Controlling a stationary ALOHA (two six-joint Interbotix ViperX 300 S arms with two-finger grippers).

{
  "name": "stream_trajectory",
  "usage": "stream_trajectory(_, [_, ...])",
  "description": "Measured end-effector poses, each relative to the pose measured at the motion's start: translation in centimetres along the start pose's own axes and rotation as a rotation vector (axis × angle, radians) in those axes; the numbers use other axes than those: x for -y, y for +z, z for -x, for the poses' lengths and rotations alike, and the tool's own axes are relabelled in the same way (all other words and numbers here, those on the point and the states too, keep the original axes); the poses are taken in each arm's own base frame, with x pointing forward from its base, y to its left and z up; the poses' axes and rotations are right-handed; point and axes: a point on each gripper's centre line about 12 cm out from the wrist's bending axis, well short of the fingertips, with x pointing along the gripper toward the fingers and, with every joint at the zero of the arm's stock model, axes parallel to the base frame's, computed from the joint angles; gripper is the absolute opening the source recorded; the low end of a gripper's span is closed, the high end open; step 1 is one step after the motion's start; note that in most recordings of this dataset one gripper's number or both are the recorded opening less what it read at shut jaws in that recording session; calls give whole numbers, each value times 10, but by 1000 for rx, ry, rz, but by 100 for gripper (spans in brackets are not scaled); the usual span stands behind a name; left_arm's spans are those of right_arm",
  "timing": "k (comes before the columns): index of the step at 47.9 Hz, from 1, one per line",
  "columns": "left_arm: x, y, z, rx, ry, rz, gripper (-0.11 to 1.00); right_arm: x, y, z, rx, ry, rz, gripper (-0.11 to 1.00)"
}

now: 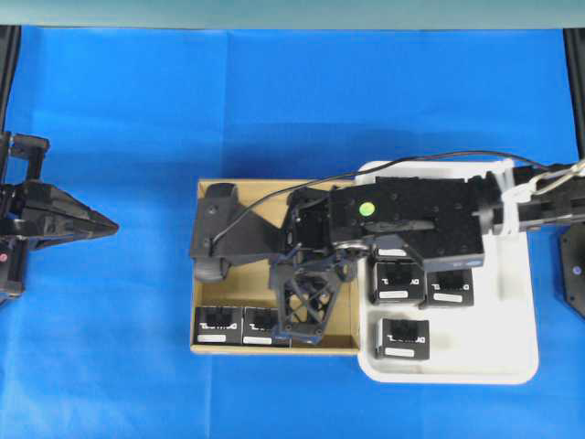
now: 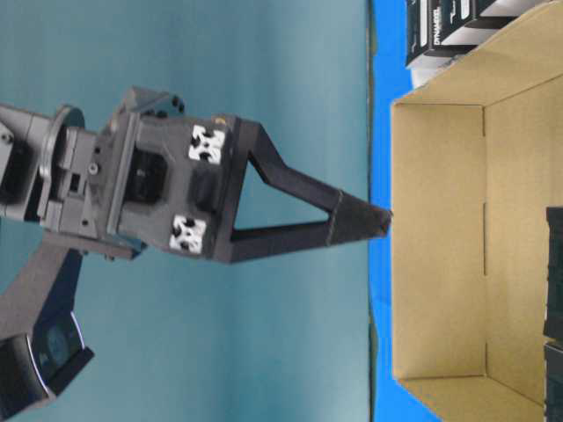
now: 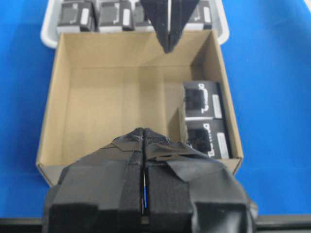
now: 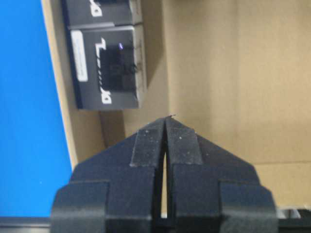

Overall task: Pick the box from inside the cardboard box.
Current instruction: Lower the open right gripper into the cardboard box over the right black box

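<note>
The tan cardboard box (image 1: 228,283) lies mid-table. Two black boxes (image 1: 217,325) (image 1: 259,325) with white lettering sit side by side along its front wall, also seen in the left wrist view (image 3: 201,99) (image 3: 206,138). My right gripper (image 1: 306,334) reaches across from the right and hangs over the cardboard box's inside. It is shut and holds nothing, its tips (image 4: 166,121) above bare floor beside the nearer black box (image 4: 109,73). My left gripper (image 1: 110,226) rests shut and holding nothing, well left of the cardboard box, pointing toward it (image 3: 144,133).
A white plastic tray (image 1: 521,302) touches the cardboard box's right side and holds several more black boxes (image 1: 404,337). The right arm's body (image 1: 402,215) spans the tray and the box's back half. Blue cloth (image 1: 274,101) covers the table.
</note>
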Motion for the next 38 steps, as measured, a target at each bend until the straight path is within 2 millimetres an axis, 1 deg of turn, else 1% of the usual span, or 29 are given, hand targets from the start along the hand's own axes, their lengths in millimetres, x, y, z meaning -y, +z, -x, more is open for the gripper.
stream_trajectory(2, [0,0,0,2,0,0,-7,0,1,-1,-2,0,1,13])
stream_trajectory(4, [0,0,0,0,0,0,-7,0,0,-2,-5,3,-1,20])
stream_trajectory(8, [0,0,0,2,0,0,-7,-1,-1,-4,-13,23,-18,41])
stream_trajectory(11, [0,0,0,0,0,0,-7,-3,-1,-5,-19,46,-34,60])
stream_trajectory(15, [0,0,0,0,0,0,-7,-3,-3,-12,-30,74,-45,84])
stream_trajectory(17, [0,1,0,2,0,0,-7,-3,-4,-16,-37,82,-42,92])
stream_trajectory(19, [0,0,0,0,0,0,-7,-4,-5,-22,-45,88,-36,98])
stream_trajectory(21, [0,0,0,-2,0,0,-7,-3,-5,-28,-50,91,-30,100])
stream_trajectory(29, [0,1,0,2,0,0,-7,0,-1,-49,-42,95,-42,100])
stream_trajectory(38, [0,0,0,0,0,2,-7,3,6,-61,-27,115,-72,100])
